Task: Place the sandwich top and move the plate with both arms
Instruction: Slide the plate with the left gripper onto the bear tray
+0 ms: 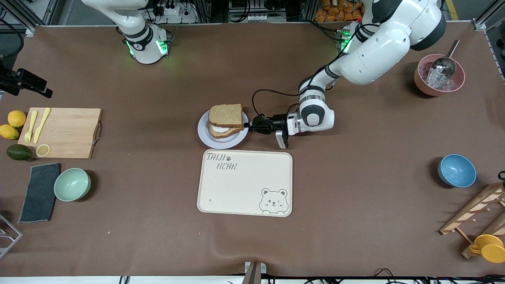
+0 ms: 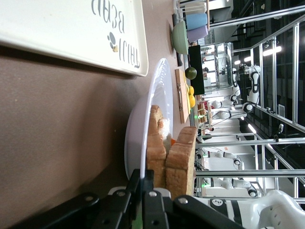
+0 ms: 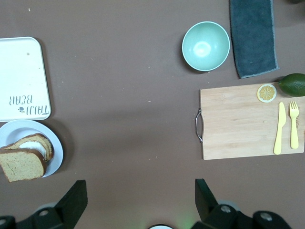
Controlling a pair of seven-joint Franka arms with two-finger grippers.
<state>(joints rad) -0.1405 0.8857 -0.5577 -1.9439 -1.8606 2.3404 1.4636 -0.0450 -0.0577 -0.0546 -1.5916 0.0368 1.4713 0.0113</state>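
Already the sandwich top (image 1: 225,114) sits on the egg slice (image 1: 221,130) on the plate (image 1: 206,136) — left gripper (image 1: 250,126) clamped on the plate's rim; right gripper (image 3: 138,198) hangs spread above the table, waiting. Moving the plate remains.

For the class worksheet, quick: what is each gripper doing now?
Left gripper: shut on the plate rim.
Right gripper: open, holding nothing.

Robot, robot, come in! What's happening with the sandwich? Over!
Left gripper shut on plate rim. Right gripper open, waiting up high. Top slice on sandwich, tilted. Tray beside plate.
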